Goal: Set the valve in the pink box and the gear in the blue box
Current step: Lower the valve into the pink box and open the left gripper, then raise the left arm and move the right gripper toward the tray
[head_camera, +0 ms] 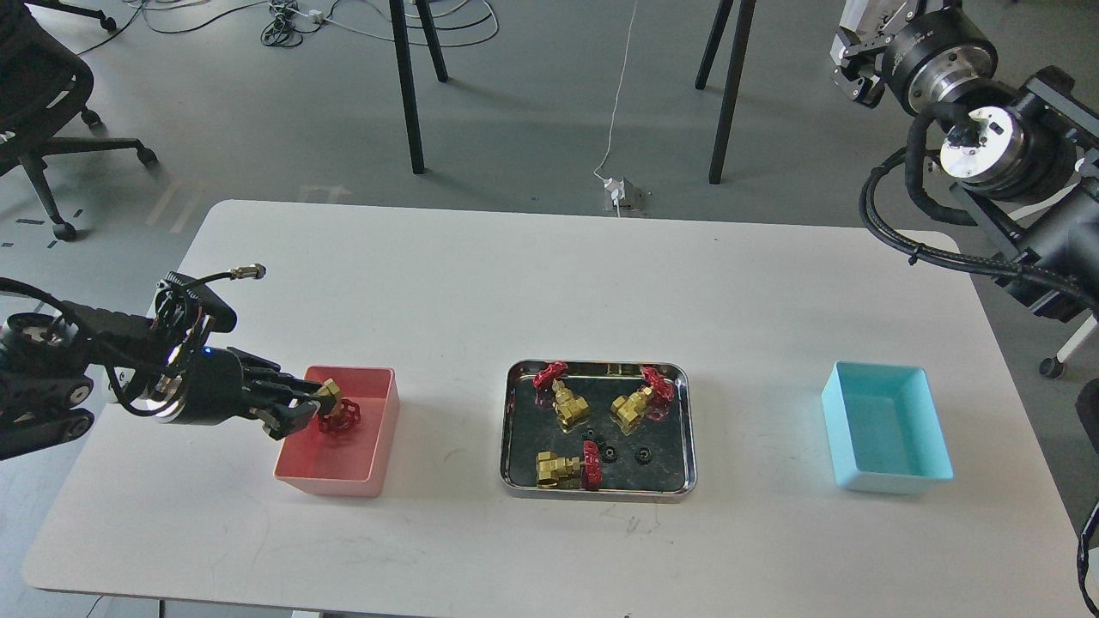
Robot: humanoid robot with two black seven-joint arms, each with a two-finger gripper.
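Observation:
My left gripper [311,407] is shut on a brass valve [336,411] with a red handwheel and holds it low inside the pink box [378,446], over its left part. Three more valves [567,403] lie in the steel tray [512,446] at the table's middle, with several tiny black gears [642,454] near the tray's front. The blue box [884,429] stands empty at the right. My right gripper [850,56] is high at the top right, off the table, its fingers out of view.
The white table's back edge is straight. Beyond it, chair legs, cables and a floor socket [620,190] are on the grey floor. An office chair [34,94] stands at the far left. My right arm's thick joints [996,146] hang over the table's right corner.

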